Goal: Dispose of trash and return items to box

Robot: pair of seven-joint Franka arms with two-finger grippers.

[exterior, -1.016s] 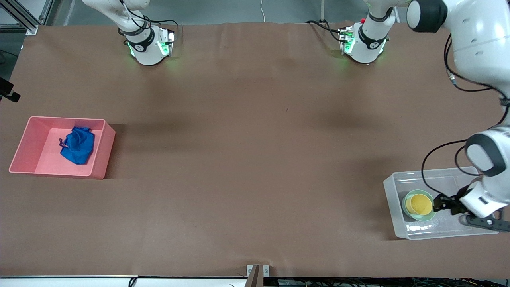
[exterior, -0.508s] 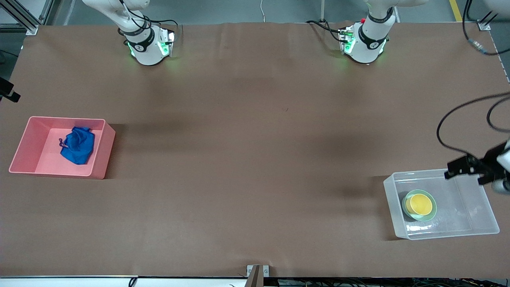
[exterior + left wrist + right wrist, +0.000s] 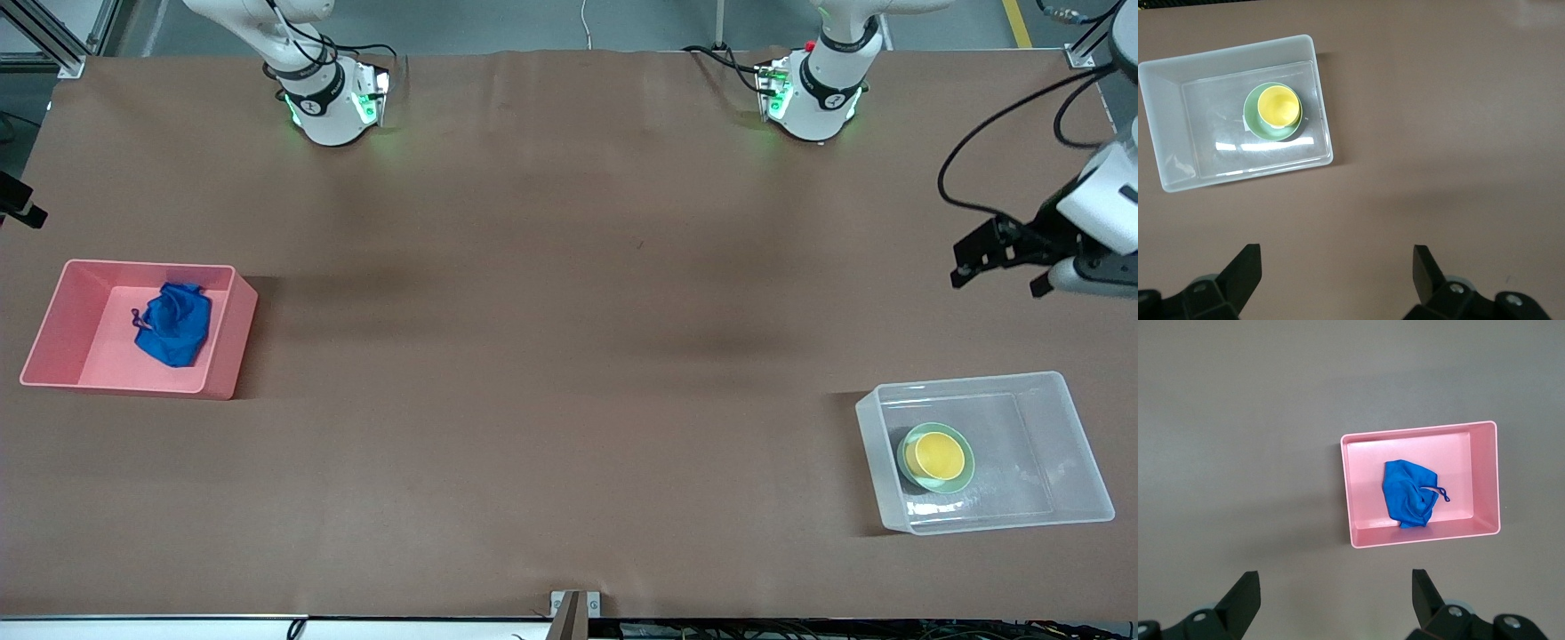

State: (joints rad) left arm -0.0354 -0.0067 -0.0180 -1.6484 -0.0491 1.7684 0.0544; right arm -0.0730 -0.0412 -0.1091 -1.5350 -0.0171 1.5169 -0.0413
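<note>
The yellow cup (image 3: pixel 935 455) stands inside the mint-green bowl (image 3: pixel 944 486), and both sit in the clear box (image 3: pixel 1058 444) near the left arm's end of the table. They also show in the left wrist view: the cup (image 3: pixel 1279 107), the bowl (image 3: pixel 1259 127) and the box (image 3: pixel 1171 120). My left gripper (image 3: pixel 996 277) hangs open and empty, high over bare table, apart from the box. The blue trash (image 3: pixel 173 324) lies in the pink bin (image 3: pixel 80 302). My right gripper (image 3: pixel 1336 581) is open and empty, high above the table beside the bin (image 3: pixel 1485 480) and the trash (image 3: pixel 1408 493); its tip shows at the left edge of the front view.
The brown table (image 3: pixel 569 356) stretches wide between the bin and the box. The two arm bases (image 3: pixel 333 98) stand along the edge farthest from the front camera. A small metal bracket (image 3: pixel 573 604) sits at the nearest edge.
My left gripper has lifted out of the clear box and drawn back toward its base, empty. The cup and bowl stay in the box. The trash and bin have not moved.
</note>
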